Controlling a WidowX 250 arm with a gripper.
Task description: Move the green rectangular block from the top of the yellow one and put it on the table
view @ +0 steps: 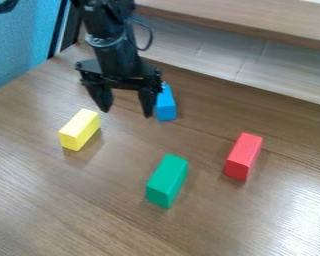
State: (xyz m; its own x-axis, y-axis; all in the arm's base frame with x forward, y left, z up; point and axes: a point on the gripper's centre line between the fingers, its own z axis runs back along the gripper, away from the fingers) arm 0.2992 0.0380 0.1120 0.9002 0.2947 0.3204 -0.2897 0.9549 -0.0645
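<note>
- Green block [168,177] lay on the table [62,200], lower centre of the frame.
- Its long axis slanted from upper right to lower left.
- Gripper [127,113], upper left, hung wide open, empty.

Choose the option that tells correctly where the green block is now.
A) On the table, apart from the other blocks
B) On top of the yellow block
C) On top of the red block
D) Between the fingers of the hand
A: the green block rests on the table, with bare tabletop between it and the yellow, red and blue blocks.
</note>
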